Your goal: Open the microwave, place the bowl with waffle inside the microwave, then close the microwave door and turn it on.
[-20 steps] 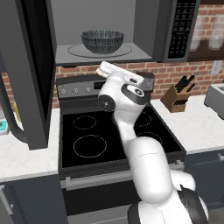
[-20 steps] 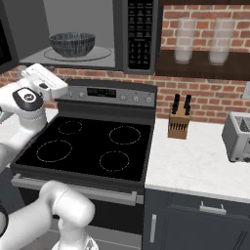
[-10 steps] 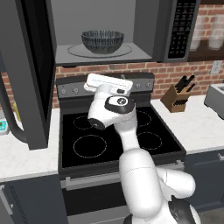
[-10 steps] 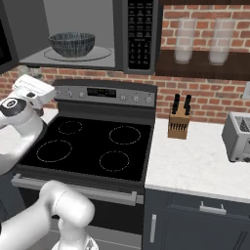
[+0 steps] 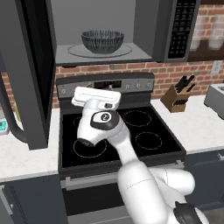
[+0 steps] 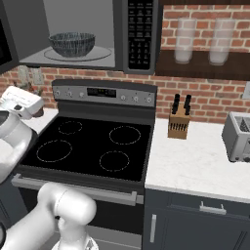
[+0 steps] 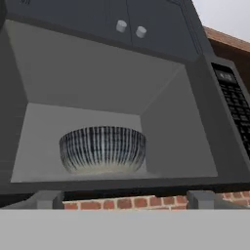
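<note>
Pincer [image 5: 97, 97]: jaws wide, empty, low over stove [image 5: 118, 135], clear of cavity. Microwave door [image 5: 27, 70]: swung out left, awaiting push shut. Bowl [image 5: 102, 41]: inside microwave [image 5: 175, 30], centred on turntable; waffle hidden. Keypad [image 5: 183, 26]: right, untouched.

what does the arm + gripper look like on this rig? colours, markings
Glossy white rounded arm links with dark grey joint bands. A black round cap with a small white mark sits on the wrist. The hand is a flat white block. The gripper has two small dark grey squared finger tips. No loose cables show.
</note>
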{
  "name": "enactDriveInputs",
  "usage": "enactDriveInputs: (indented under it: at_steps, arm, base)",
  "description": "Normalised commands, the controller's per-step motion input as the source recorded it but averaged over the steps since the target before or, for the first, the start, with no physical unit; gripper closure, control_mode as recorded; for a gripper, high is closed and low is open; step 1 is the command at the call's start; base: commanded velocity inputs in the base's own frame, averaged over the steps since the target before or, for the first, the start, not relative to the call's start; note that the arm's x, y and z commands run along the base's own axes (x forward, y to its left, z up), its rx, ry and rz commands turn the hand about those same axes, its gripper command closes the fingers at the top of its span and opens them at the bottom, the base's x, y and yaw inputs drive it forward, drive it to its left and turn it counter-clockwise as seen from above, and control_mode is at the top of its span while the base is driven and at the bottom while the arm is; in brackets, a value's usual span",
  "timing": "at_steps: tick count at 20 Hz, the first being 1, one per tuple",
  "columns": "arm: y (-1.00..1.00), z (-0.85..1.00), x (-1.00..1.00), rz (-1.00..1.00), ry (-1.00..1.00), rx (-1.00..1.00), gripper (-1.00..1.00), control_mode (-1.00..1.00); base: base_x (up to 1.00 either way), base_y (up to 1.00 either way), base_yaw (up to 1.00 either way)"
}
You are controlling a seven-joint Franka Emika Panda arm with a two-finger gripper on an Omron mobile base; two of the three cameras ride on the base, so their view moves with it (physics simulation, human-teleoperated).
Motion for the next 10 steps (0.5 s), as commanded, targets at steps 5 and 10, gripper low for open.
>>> enactDriveInputs:
  at_steps: [5,10]
  arm:
    - [0.97,-0.16,-0.14,-0.06,-0.03,-0.01,-1.00,-1.00]
    - [0.71,-0.42,-0.02,-0.02,-0.05,0.00,-1.00,-1.00]
  base:
    - [0.00,0.00,0.00]
    - [0.00,0.00,0.00]
